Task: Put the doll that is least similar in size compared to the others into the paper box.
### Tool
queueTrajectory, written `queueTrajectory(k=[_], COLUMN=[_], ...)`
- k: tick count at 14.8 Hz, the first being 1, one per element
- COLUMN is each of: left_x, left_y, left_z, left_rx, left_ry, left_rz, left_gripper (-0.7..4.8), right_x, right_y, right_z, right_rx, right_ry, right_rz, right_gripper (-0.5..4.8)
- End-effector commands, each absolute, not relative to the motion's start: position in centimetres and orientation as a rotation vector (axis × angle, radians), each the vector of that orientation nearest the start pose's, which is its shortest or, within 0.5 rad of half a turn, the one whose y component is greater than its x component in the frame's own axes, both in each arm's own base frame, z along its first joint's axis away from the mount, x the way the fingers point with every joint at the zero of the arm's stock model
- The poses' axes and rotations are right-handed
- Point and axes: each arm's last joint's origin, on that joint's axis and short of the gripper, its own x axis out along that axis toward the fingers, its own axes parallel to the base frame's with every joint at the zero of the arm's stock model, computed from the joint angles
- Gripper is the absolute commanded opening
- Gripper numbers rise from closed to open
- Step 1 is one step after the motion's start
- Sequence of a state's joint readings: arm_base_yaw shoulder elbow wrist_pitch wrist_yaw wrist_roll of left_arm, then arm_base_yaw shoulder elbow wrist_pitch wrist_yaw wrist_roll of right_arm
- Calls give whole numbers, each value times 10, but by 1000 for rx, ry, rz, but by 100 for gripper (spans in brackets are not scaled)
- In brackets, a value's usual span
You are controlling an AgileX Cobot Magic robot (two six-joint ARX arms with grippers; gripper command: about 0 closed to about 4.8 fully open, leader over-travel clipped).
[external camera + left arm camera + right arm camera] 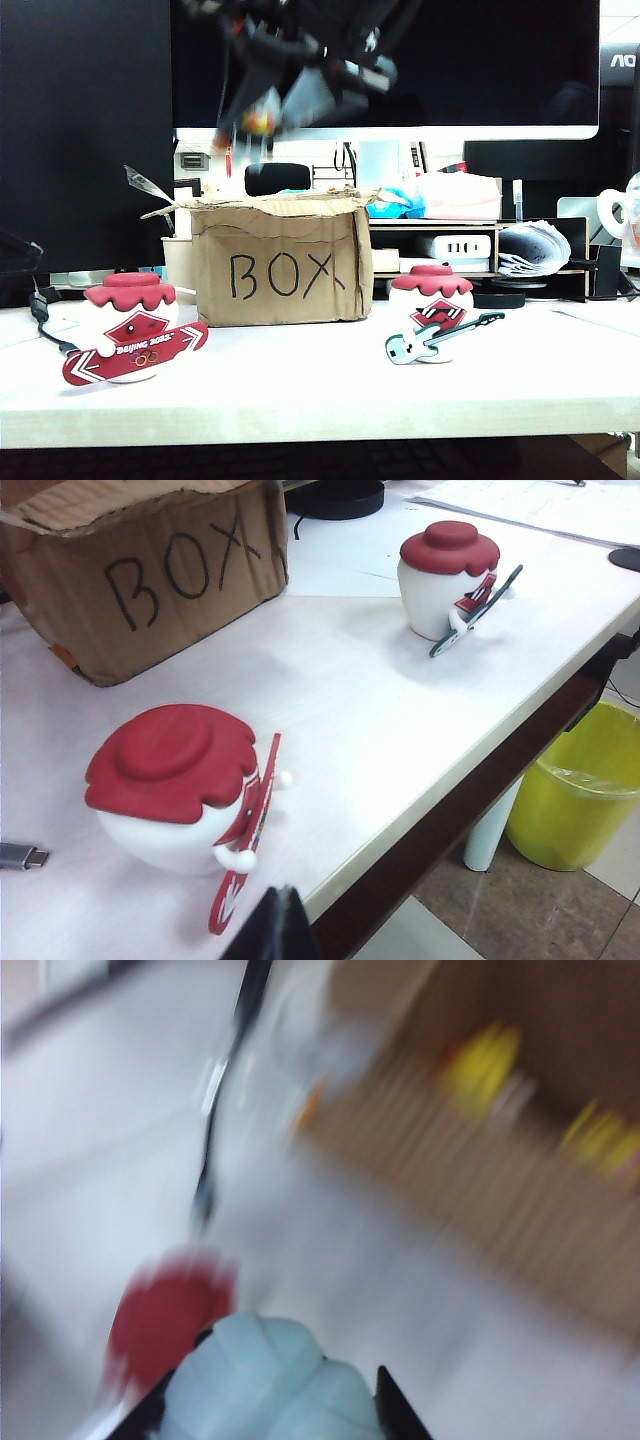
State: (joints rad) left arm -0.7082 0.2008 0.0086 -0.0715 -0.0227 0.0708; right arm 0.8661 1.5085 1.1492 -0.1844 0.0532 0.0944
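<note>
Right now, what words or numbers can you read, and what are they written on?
"BOX": hand-drawn in black on the front of the paper box.
"BEIJING 2022": white letters on the red snowboard of the left doll.
"AO": the start of a logo on a dark screen at the right edge; the rest is cut off.
The guitar doll carries no readable text. The right wrist view is too blurred to read.

Brown cardboard box (280, 262) with "BOX" hand-lettered in black. Snowboard doll (132, 325): white body, dark-red scalloped cap, red board with white chevrons and "Beijing 2022". Guitar doll (432, 310): white body, dark-red cap, teal-and-white guitar with black neck. Small doll (265, 1380) between the black fingers of the right gripper (270, 1405): pale light-blue hair. Table (330, 385): white top. Bin (575, 800): yellow-green. Left gripper (272, 930): black.
</note>
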Motion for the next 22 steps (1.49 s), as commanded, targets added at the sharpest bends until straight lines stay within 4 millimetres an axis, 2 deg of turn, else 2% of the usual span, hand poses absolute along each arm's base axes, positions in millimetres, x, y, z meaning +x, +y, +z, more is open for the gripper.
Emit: queueTrajectory(k=[1,4,7,9,10,13,14,15,16,17,18,19,22], left_x=[82,82,82,82,82,82,82,82,82,82,82,82,82], left_y=[-69,-69,-69,-69,-69,-69,-69,-69,-69,-69,-69,-69,-69], left_z=[144,144,144,144,144,144,144,144,144,144,144,144,144], left_rx=[162,162,162,162,162,162,161,162,161,162,161,161,161], left_ry=[222,223,223,223,223,223,222,223,222,222,222,222,220], left_rz=[-686,-686,-686,-686,-687,-686,-686,-687,-686,-686,-686,-686,-686], left_gripper=[-5,-5,-5,-5,-5,-5,-5,-5,-5,-5,-5,-5,-5], right_x=[254,303,345,359,363,363,362,362,361,360,357,353,331], right_y=[244,240,257,265,268,268,267,267,267,266,264,261,246], right_z=[312,319,318,312,310,311,311,310,310,311,314,320,349], right_rx=[-28,-7,-91,-129,-136,-140,-141,-144,-146,-148,-151,-151,-169], right_ry=[266,267,373,448,466,469,475,484,492,499,507,511,515], right_rz=[720,706,687,683,674,662,662,661,661,661,661,660,619], right_gripper=[-1,-1,0,8,137,345,380,391,391,327,135,2,-2])
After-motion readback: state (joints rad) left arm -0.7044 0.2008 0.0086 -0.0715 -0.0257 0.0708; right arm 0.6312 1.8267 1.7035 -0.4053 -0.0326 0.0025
